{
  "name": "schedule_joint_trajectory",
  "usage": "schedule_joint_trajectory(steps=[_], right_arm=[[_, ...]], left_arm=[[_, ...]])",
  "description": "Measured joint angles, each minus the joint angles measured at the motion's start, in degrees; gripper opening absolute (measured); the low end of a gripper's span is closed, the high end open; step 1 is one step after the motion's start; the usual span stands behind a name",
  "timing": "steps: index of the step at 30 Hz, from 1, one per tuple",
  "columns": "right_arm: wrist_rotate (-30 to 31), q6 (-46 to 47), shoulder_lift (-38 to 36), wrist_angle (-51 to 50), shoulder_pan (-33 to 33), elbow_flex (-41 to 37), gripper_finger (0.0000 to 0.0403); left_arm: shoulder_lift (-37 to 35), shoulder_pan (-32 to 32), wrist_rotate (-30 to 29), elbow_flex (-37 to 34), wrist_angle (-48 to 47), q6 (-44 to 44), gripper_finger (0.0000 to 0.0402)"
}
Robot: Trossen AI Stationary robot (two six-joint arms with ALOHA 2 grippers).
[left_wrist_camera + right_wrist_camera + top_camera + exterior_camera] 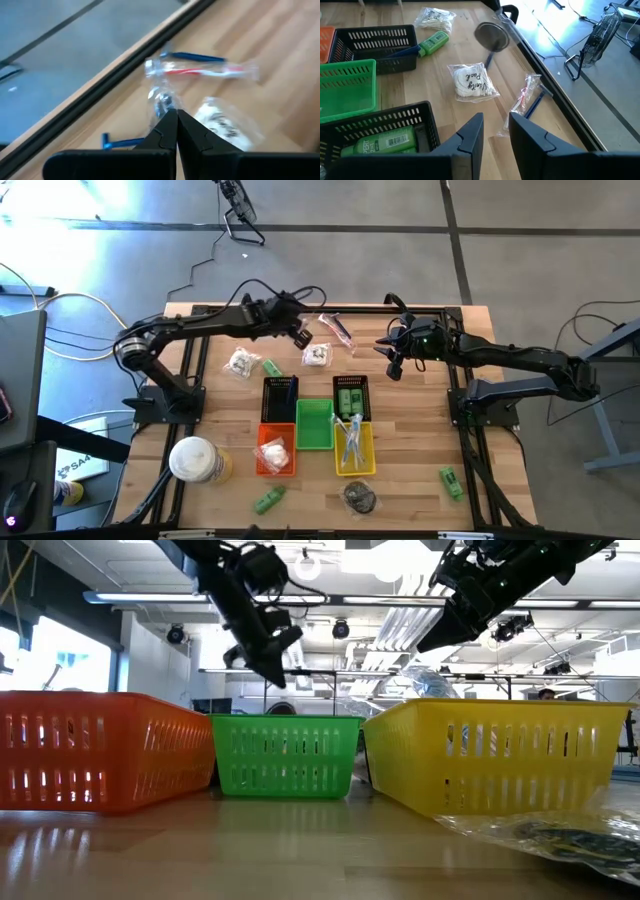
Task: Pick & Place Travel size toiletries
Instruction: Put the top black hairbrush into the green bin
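A: What sits nearest the front edge of the tabletop [420, 480]?

B: A green tube [268, 500] toward the left, a dark crinkly packet [360, 497] in the middle and another green tube [451, 481] toward the right. A round white-and-yellow container [196, 460] stands at the front left.

A: And behind those?

B: A cluster of baskets. The orange basket [275, 450] holds a white wrapped piece, the green basket [313, 424] looks bare inside, and the yellow basket [354, 448] holds slim wrapped sticks. Behind them, one black basket [280, 399] has a blue-handled item in it, and the other black basket [351, 397] carries two green bottles.

A: Farther back?

B: Loose toiletries. A wrapped white bundle [241, 363] lies beside a small green bottle [271, 367], a clear pouch with white pads [316, 355] lies near the middle, and a wrapped toothbrush [337, 329] rests close to the far edge.

A: Where is the left claw?

B: The left claw [303, 332] hangs above the far middle, just left of the toothbrush. Its fingers [172, 131] are clenched tight on a twist of clear wrapper [161, 100]; what is inside I cannot tell.

A: And the right claw?

B: The right claw [389, 358] hovers above the tabletop, right of the pouch. Its fingers [470, 135] stand slightly parted and hold nothing.
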Motion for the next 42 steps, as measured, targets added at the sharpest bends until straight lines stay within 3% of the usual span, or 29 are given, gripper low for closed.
schedule_joint_trajectory(steps=[4,14,27,34,42], right_arm=[[-0.70,-0.12,0.00,0.02,0.00,0.00,0.0084],[-10.87,-3.74,1.89,4.22,0.00,0.00,0.0084],[-10.03,-5.27,12.22,14.57,0.00,0.00,0.0084],[-9.62,-5.27,12.41,16.28,0.00,0.00,0.0084],[-7.01,-6.67,12.41,17.70,-0.02,0.00,0.0084]], left_arm=[[-1.20,0.05,5.43,0.00,1.38,2.13,0.0000],[-1.50,0.05,11.85,0.00,1.58,3.66,0.0000],[-1.50,0.05,19.53,3.54,0.98,9.74,0.0000],[-1.50,-0.12,23.81,9.12,-4.67,14.23,0.0000],[-2.22,-1.44,26.82,10.40,-7.43,15.47,0.0000]])
